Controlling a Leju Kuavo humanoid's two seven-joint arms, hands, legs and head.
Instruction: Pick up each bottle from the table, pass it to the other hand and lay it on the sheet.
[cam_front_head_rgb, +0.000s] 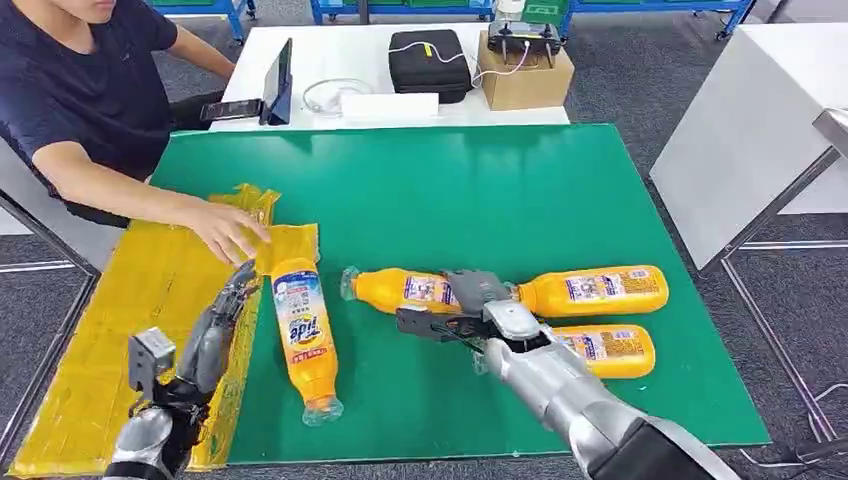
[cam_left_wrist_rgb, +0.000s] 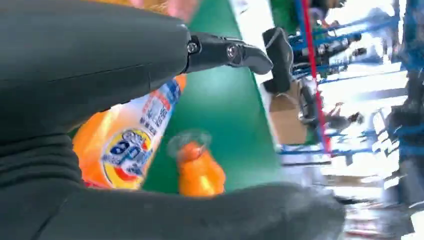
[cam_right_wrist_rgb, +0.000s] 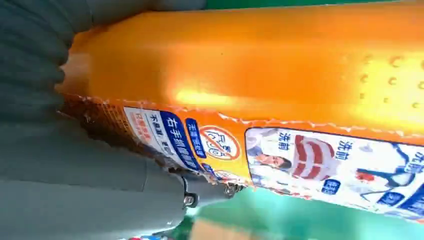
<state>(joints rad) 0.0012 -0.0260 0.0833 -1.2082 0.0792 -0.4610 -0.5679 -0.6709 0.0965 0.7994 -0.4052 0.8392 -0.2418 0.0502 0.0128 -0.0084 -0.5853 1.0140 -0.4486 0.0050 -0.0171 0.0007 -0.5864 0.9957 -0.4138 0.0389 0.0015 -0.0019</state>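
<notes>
Right hand (cam_front_head_rgb: 470, 305) is seen in the head view set over the orange bottle (cam_front_head_rgb: 410, 290) lying in the middle of the green table (cam_front_head_rgb: 480, 190), fingers wrapped about its labelled body; whether it is lifted off the mat cannot be told. Two further orange bottles are laid just beyond and beside that hand: a far one (cam_front_head_rgb: 595, 290) and a near one (cam_front_head_rgb: 605, 350). A fourth bottle (cam_front_head_rgb: 303, 335) is lying with its base end on the yellow sheet (cam_front_head_rgb: 100, 340) and its cap end on the green. The left hand (cam_front_head_rgb: 215, 330) is held over the sheet's edge, just beside that fourth bottle, fingers stretched and nothing in them. A person's hand (cam_front_head_rgb: 228, 232) is pressed on the sheet's upper end.

Through the left wrist view, the left hand's grey cover is shown with a dark finger (cam_left_wrist_rgb: 227, 52) extended and empty; the labelled fourth bottle is lying beneath it, with the cap end of another beyond.

By the right wrist view, the orange bottle is shown pressed close against the palm, so a grasp is judged made.

One bottle is judged roughly delivered; three are left, the first handover not yet made.
</notes>
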